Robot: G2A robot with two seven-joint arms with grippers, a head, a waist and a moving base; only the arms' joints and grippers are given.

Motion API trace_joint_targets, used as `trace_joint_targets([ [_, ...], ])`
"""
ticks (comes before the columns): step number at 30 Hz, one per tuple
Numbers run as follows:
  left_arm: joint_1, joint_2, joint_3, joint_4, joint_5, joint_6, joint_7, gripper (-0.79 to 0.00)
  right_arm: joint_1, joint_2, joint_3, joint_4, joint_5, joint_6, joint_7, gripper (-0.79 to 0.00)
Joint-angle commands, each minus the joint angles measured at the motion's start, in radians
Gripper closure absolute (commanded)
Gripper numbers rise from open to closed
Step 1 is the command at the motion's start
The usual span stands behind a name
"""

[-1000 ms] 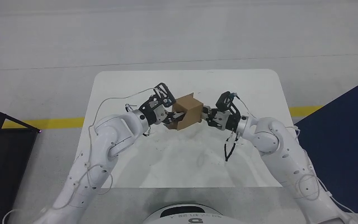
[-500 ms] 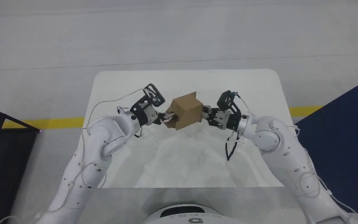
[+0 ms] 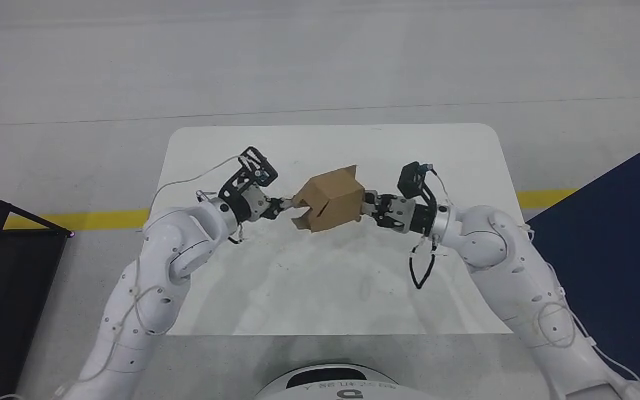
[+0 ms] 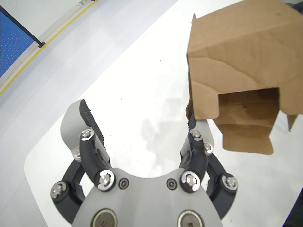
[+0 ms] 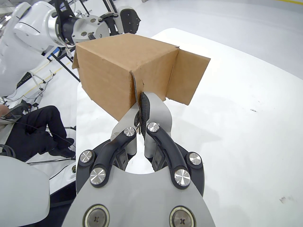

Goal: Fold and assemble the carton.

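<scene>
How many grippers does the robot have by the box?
2. The left gripper is open beside the open end of the box. The right gripper is shut on an edge at the box's other side.

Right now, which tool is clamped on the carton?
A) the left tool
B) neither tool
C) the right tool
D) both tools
C: the right tool is shut on an edge of the carton, while the left tool stands open at the carton's other side.
</scene>
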Motion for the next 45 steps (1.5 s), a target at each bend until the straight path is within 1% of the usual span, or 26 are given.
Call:
trace_joint_targets([
  [1,-0.003,0.0,-0.003,0.007,-0.001,0.007,0.004,-0.785,0.003,0.002,0.0,0.012,0.04,-0.042,0.01,0.0],
  [5,-0.015,-0.001,-0.005,0.028,-0.008,0.031,0.011,-0.785,0.017,0.009,0.002,0.043,0.109,-0.12,0.051,0.0],
  [8,-0.022,-0.002,-0.006,0.037,-0.022,0.035,0.019,-0.785,0.029,0.013,-0.001,0.058,0.145,-0.14,0.077,0.0],
  [10,-0.02,-0.001,-0.015,0.039,-0.053,0.022,0.028,-0.785,0.036,0.015,0.001,0.067,0.156,-0.132,0.088,0.0],
  [11,-0.017,0.0,-0.024,0.04,-0.077,0.01,0.032,-0.785,0.039,0.016,0.012,0.065,0.131,-0.084,0.079,0.0],
  [12,-0.013,0.002,-0.036,0.042,-0.1,-0.003,0.034,-0.785,0.038,0.015,0.017,0.06,0.117,-0.059,0.07,0.0],
  [15,0.008,0.009,-0.082,0.049,-0.181,-0.052,0.046,-0.785,0.038,0.015,0.017,0.06,0.117,-0.059,0.07,0.0],
  [17,0.027,0.014,-0.114,0.048,-0.204,-0.069,0.053,-0.785,0.038,0.015,0.017,0.06,0.117,-0.059,0.07,0.0],
  [20,0.056,0.02,-0.159,0.039,-0.224,-0.071,0.072,-0.785,0.035,0.015,0.013,0.056,0.119,-0.058,0.068,0.0],
  [23,0.078,0.025,-0.207,0.028,-0.259,-0.063,0.099,-0.785,0.044,0.016,-0.001,0.071,0.159,-0.097,0.089,0.0],
  [27,0.078,0.028,-0.241,0.008,-0.316,-0.062,0.112,-0.785,0.072,0.019,-0.013,0.104,0.201,-0.125,0.128,0.0],
  [30,0.067,0.029,-0.22,-0.033,-0.294,-0.081,0.102,-0.785,0.087,0.02,-0.024,0.113,0.206,-0.13,0.147,0.0],
  [33,0.045,0.027,-0.172,-0.064,-0.246,-0.09,0.105,-0.785,0.094,0.019,-0.035,0.113,0.199,-0.127,0.152,0.0],
  [40,-0.024,0.017,-0.052,-0.075,-0.145,-0.079,0.1,-0.785,0.093,0.022,-0.041,0.108,0.188,-0.129,0.143,0.0],
  [45,-0.064,0.011,0.015,-0.073,-0.088,-0.069,0.086,-0.785,0.086,0.027,-0.035,0.104,0.19,-0.139,0.139,0.0],
])
